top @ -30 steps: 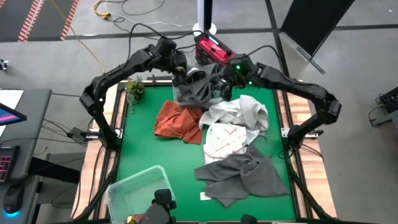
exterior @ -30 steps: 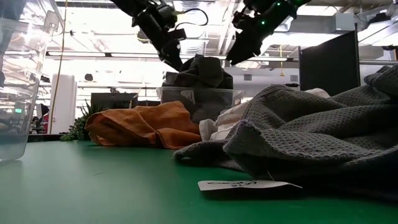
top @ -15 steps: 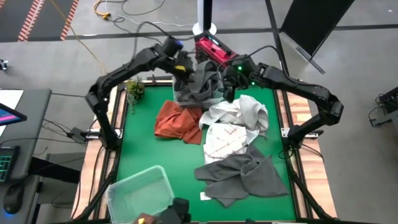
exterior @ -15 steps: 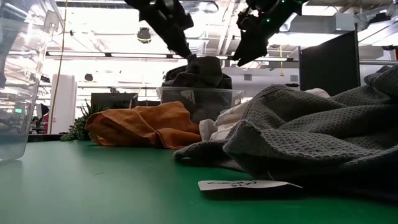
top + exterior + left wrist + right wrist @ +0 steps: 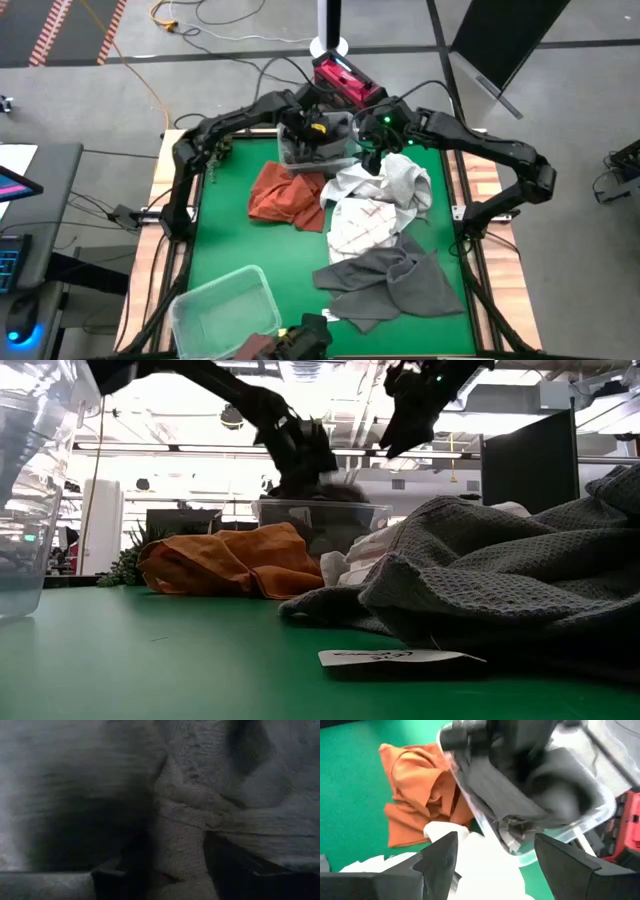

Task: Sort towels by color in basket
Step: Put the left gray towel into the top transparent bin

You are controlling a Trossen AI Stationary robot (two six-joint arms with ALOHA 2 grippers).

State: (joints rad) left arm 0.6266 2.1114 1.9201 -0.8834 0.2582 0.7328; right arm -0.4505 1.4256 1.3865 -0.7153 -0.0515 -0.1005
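Now the left gripper (image 5: 318,128) has dropped from above the pile down into the clear basket (image 5: 345,157) at the far end of the tabletop (image 5: 225,235), pressing the dark grey towel (image 5: 325,143) that a second ago rose over the rim. Its wrist view shows only grey weave with a fold between the two fingers (image 5: 122,875). The fingers are narrowing, but whether they hold that fold or merely push it cannot be told.

Just beside it, the right gripper (image 5: 373,150) hovers wide open and empty at the basket's edge, over the white towels.

Nearer the camera than the left gripper, the rust orange-red towel (image 5: 283,194) lies crumpled against the basket's wall. Beside that sit the plain white towel (image 5: 390,182) and the white towel with thin red grid lines (image 5: 358,225). Farther out lies another dark grey towel (image 5: 385,283), and a second clear bin (image 5: 215,305) stands at the near corner.

The dark cloth seems now tamped below the rim, so one towel looks stowed. Four towels remain loose on the tabletop.
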